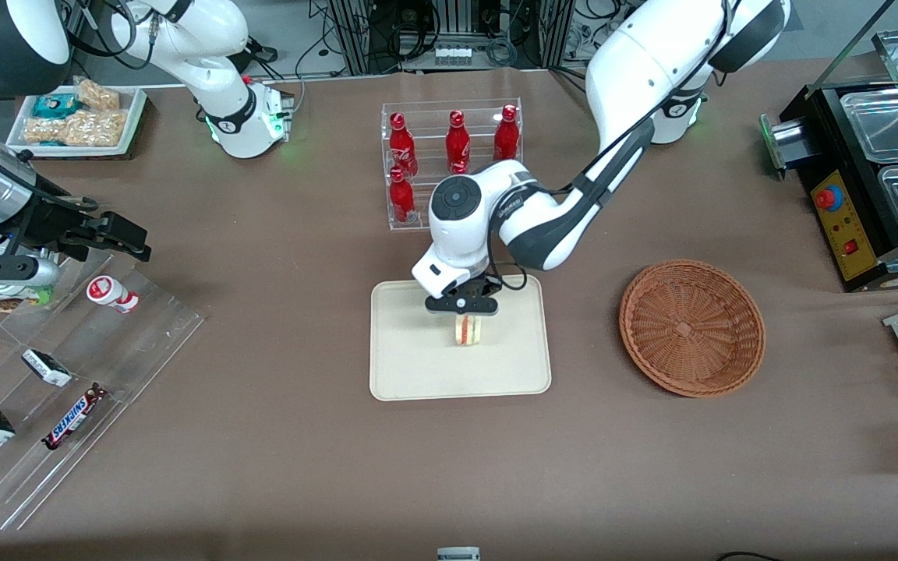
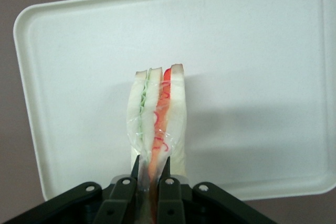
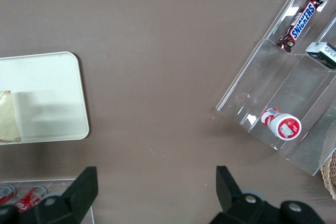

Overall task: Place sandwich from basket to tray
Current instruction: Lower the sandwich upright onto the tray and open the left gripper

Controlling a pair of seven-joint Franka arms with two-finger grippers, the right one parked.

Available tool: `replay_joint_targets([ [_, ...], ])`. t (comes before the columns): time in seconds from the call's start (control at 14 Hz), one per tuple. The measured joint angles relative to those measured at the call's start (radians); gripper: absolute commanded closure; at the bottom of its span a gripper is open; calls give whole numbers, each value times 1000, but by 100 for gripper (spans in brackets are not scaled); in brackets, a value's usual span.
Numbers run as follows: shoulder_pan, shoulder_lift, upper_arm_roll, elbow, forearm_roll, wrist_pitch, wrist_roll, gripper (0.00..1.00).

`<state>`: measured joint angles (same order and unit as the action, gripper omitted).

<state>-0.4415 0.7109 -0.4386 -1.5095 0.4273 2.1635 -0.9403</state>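
Observation:
The sandwich (image 1: pixel 468 329), a white-bread wedge with green and orange-red filling in clear wrap, stands upright over the middle of the cream tray (image 1: pixel 418 366). My left gripper (image 1: pixel 462 306) is directly above it, shut on its upper edge. In the left wrist view the two black fingers (image 2: pixel 137 167) pinch the sandwich (image 2: pixel 157 114) from both sides, with the tray (image 2: pixel 262 51) beneath. I cannot tell whether the sandwich touches the tray. The wicker basket (image 1: pixel 691 327) sits beside the tray toward the working arm's end of the table, with nothing in it. The right wrist view shows the tray's corner (image 3: pixel 47 87) and a sliver of the sandwich (image 3: pixel 6 116).
A clear rack of red bottles (image 1: pixel 453 156) stands just farther from the front camera than the tray. A stepped acrylic display with snack bars (image 1: pixel 67 374) lies toward the parked arm's end. A black appliance (image 1: pixel 870 179) sits at the working arm's end.

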Motion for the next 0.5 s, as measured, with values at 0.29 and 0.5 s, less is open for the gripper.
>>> replay_joint_targets([
  [0.29, -5, 31, 1, 20, 26, 11, -18, 42],
  [0.5, -7, 61, 14, 23, 43, 68, -36, 0],
])
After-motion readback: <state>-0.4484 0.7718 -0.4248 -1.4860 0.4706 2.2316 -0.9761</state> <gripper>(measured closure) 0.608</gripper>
